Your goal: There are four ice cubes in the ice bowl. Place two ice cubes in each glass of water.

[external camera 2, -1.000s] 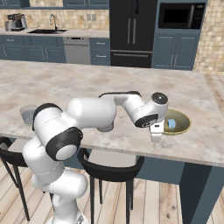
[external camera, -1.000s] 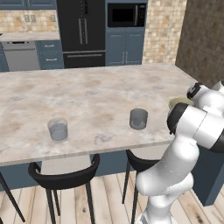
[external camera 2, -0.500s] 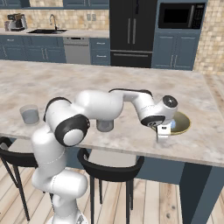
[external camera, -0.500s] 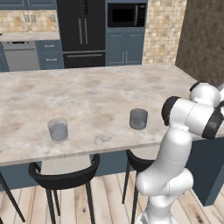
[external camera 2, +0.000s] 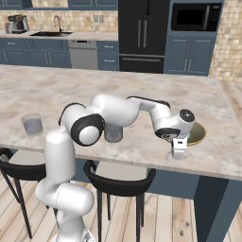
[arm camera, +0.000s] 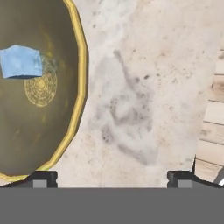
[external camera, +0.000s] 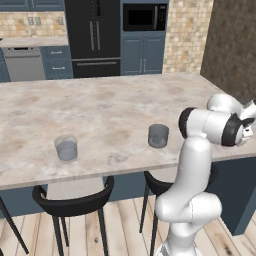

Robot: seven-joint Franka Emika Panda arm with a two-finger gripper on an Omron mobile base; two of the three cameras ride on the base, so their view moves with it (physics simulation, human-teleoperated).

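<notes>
Two-finger gripper (arm camera: pixel 113 178) with small dark tips at the bottom of the hand view, spread wide and holding nothing; between the tips, bare beige marbled counter (arm camera: pixel 140 87), not the bowl. Wide shallow olive-gold bowl with a yellowish rim (arm camera: pixel 81 65) off to the left side of the hand view, its rim curving from top centre down to the lower left tip; one small pale light-blue ice cube (arm camera: pixel 21 62) resting inside it at the upper left of the frame, well apart from the fingers. Judged: next move turns on shifting the hand toward frame-left and up, so the cube sits between the tips before descending. In the right base view, gripper (external camera 2: pixel 178 147) low at centre right, just in front of the bowl (external camera 2: pixel 202 135) near the counter's right edge. Two short clear bluish-grey tumblers: one (external camera: pixel 158 135) centre right of the left base view, the other (external camera: pixel 66 147) further left, both well apart from the bowl.
</notes>
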